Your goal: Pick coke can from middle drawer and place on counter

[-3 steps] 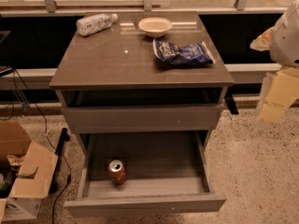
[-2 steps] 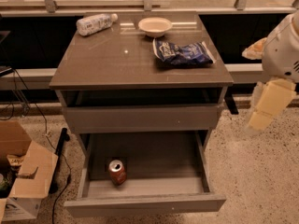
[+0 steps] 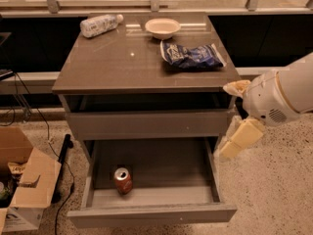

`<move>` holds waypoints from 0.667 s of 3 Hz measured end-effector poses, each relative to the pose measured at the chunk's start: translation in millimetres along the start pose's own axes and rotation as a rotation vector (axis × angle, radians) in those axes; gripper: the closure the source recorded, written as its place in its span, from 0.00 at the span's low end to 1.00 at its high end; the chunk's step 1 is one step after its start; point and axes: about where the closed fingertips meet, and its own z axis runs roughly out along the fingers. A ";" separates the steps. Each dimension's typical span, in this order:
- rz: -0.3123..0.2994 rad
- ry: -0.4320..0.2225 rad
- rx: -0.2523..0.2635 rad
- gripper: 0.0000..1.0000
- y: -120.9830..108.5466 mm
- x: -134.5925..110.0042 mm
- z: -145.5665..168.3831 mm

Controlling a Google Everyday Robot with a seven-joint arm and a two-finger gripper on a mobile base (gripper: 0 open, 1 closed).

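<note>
Hovering right of the open drawer and its coke can, the gripper gives no telling whether it's spread.

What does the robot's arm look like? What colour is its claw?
The arm is fat, round and white, with a small patch of dotted holes on its side. The claw, just right of the open drawer, is blocky and pale yellow. No cables show.

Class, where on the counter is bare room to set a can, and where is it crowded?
Free: the counter front and left, between bottle and chip bag. Crowded: back edge and right, around the bowl. End effector hangs right of the middle drawer.
</note>
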 end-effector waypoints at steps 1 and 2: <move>0.020 -0.058 -0.005 0.00 2.3 -15.7 -0.5; 0.020 -0.058 -0.006 0.00 2.4 -15.7 -0.4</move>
